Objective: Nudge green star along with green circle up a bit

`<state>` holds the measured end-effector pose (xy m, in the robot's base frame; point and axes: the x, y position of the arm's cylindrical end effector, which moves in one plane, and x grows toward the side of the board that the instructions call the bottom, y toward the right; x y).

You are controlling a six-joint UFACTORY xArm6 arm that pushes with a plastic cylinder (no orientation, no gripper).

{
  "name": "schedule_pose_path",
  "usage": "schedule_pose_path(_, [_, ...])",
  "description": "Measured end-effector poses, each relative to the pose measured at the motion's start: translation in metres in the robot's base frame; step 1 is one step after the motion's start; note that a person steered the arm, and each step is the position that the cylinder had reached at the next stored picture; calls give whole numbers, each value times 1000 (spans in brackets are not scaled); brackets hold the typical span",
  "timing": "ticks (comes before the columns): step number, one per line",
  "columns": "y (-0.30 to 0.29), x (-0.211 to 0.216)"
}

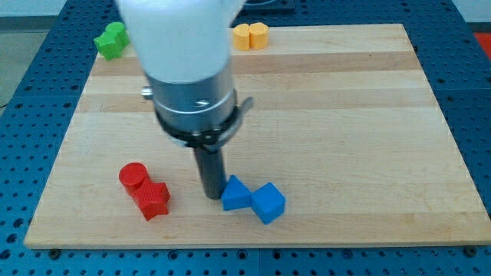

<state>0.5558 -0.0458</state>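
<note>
The green blocks (pixel 112 40) sit at the board's top left corner, partly over its edge. They read as two touching green blocks, the star in front and the circle behind it. My tip (pixel 212 197) is far from them, near the view's bottom middle. It stands right against the left side of a blue block (pixel 235 195).
A blue cube (pixel 268 203) lies touching the first blue block on its right. A red cylinder (pixel 133 176) and a red block (pixel 153 199) lie at the lower left. Two yellow blocks (pixel 251 35) sit at the board's top edge. The wooden board (pixel 345 115) rests on a blue perforated table.
</note>
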Motion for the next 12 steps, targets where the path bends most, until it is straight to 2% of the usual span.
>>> schedule_pose_path(1, [10,-9])
schedule_pose_path(2, [3,-65])
schedule_pose_path(3, [-36,-123])
schedule_pose_path(4, [-118,-144])
schedule_pose_path(5, [-222,-143])
schedule_pose_path(6, [-259,-149])
schedule_pose_path(8, [-259,-167])
schedule_pose_path(9, [-259,-223])
schedule_pose_path(10, [-259,-226])
schedule_pose_path(11, [-256,-262])
schedule_pose_path(12, [-258,-265])
